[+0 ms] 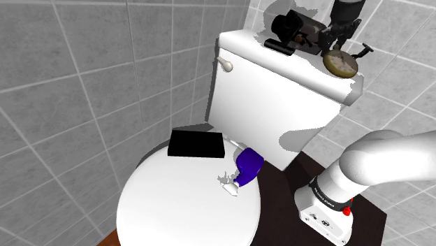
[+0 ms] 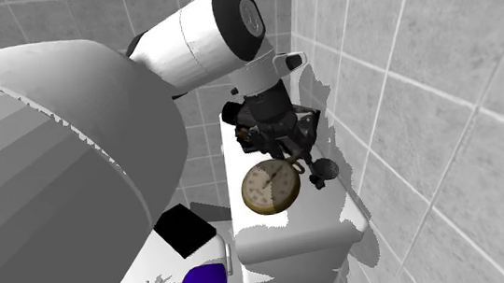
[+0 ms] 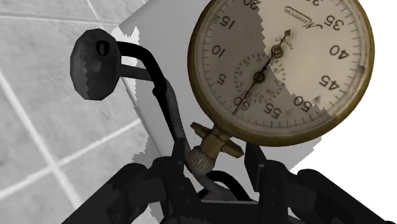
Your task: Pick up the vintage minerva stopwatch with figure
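One target: stopwatch (image 1: 340,63), brass rim, pale dial, lying face-up on toilet tank lid (image 1: 258,49) nr its front edge; dark figure (image 1: 290,29) joined on beside it.
Gripper (image 3: 216,175): down at watch's crown end, btwn dial & figure.
Jaws: apart, narrow gap, straddling knurled crown (image 3: 205,158); no firm clasp evident.
Step (est.): closing on crown/stem before lift.
Do it well: centre crown in the gap, close slowly; thin stem prob. pivots, so lift straight up, no jerk.
Risk: watch sits nr lid edge; a nudge could slide it off.
Elsewhere: black box (image 1: 197,144) & blue item (image 1: 248,166) on seat lid (image 1: 182,203), well apart from target.
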Tool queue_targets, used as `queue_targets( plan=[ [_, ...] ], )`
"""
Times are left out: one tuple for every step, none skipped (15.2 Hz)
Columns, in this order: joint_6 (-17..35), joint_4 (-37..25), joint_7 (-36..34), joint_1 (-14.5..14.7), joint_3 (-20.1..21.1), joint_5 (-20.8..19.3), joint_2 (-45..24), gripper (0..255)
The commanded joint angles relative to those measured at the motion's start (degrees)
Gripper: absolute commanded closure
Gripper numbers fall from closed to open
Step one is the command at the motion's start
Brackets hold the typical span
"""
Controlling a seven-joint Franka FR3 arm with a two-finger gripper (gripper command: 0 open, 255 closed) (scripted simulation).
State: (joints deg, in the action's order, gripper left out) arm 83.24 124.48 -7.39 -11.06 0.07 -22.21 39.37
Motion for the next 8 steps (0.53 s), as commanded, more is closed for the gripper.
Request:
queue_targets(
  plan=[
    [-1.3, -1.7, 0.5, 0.0, 0.1, 0.2, -0.6, 255],
    [-1.9, -2.7, 0.7, 0.0, 0.2, 0.2, -0.9, 255],
    [-2.6, -3.7, 1.0, -0.1, 0.2, 0.2, -1.2, 255],
    [-3.2, -4.7, 1.2, -0.1, 0.3, 0.2, -1.5, 255],
    [-3.9, -5.7, 1.5, -0.2, 0.4, 0.2, -1.8, 255],
    [-4.5, -6.7, 1.7, -0.2, 0.4, 0.2, -2.1, 255],
    [-5.2, -7.8, 2.0, -0.3, 0.5, 0.2, -2.5, 255],
    [-5.8, -8.8, 2.2, -0.3, 0.6, 0.1, -2.8, 255]
  ],
)
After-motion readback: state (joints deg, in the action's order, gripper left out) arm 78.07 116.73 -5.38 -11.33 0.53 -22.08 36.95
